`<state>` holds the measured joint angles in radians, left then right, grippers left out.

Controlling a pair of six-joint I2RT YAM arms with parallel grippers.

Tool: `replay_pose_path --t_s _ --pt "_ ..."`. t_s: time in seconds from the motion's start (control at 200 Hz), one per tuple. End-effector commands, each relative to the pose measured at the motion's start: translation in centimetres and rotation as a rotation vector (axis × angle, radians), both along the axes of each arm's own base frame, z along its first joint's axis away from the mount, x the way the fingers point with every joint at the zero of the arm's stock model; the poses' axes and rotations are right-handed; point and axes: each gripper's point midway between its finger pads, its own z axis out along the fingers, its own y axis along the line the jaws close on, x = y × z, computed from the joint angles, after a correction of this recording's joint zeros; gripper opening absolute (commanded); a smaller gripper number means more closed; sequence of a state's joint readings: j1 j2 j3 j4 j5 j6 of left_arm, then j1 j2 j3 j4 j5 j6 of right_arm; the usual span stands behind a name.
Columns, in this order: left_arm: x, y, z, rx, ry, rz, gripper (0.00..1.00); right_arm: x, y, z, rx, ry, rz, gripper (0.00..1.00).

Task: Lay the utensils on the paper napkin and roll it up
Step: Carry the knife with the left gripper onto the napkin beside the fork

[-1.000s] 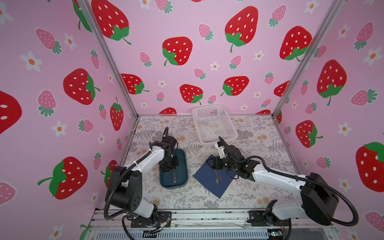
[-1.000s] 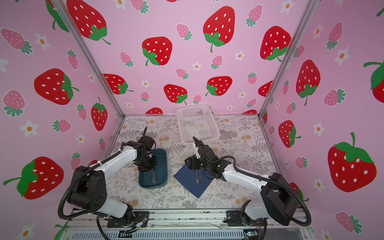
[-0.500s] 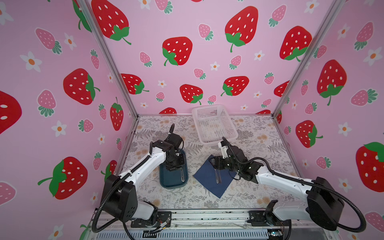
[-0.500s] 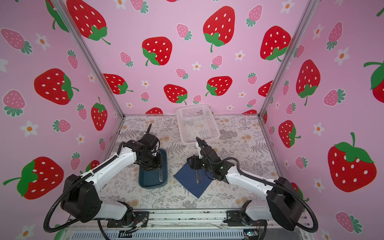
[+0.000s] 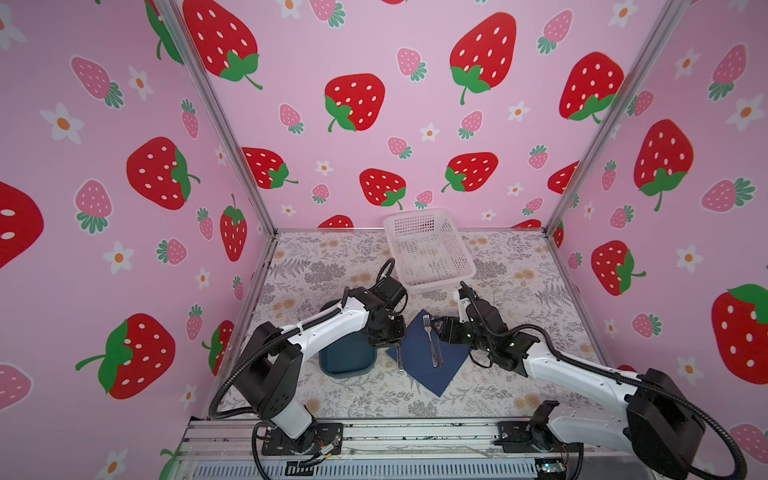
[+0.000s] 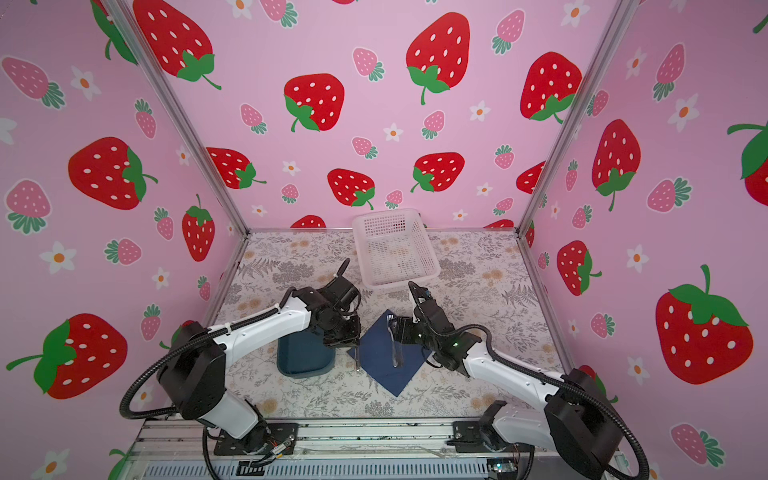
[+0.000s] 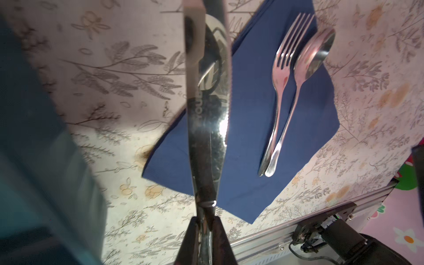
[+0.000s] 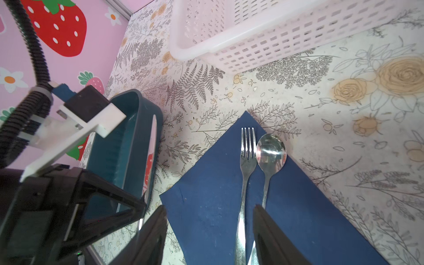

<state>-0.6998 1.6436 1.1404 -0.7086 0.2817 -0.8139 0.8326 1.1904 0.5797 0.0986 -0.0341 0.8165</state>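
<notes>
Atop bench (image 5: 519, 266), unrolled napkin (image 5: 415, 357) is being loaded: fork (image 8: 243, 195), spoon (image 8: 270, 158) laid; knife (image 7: 206, 114) clamped at nine o'clock by left pincer (image 7: 205, 221); right pincer (image 8: 208, 208) wide.

Three pink walls (image 5: 374, 50) printed with red and pale strawberries and small white flowers close the booth — silver metal posts (image 5: 220, 124) run down the two back corners. The tabletop (image 5: 519, 266) wears a pale cloth of grey ferns and tan roses. An aluminium rail (image 5: 415, 436) edges the front; the light is soft and even
</notes>
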Motion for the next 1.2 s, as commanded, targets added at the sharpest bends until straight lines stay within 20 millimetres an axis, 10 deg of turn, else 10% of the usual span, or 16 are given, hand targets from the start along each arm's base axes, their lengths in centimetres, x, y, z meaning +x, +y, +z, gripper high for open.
replay_pose_path --t_s 0.0,0.43,1.196 --pt "1.8 -2.9 0.6 -0.062 -0.032 0.033 0.12 0.2 -0.7 0.1 0.036 0.006 -0.044 0.62" --pt "3.4 -6.9 -2.5 -0.073 0.009 0.014 0.12 -0.1 -1.8 -0.8 0.033 0.028 -0.065 0.62" --pt "2.5 -7.9 -4.5 -0.043 0.059 -0.017 0.13 -0.1 -1.9 -1.4 0.020 0.040 -0.059 0.61"
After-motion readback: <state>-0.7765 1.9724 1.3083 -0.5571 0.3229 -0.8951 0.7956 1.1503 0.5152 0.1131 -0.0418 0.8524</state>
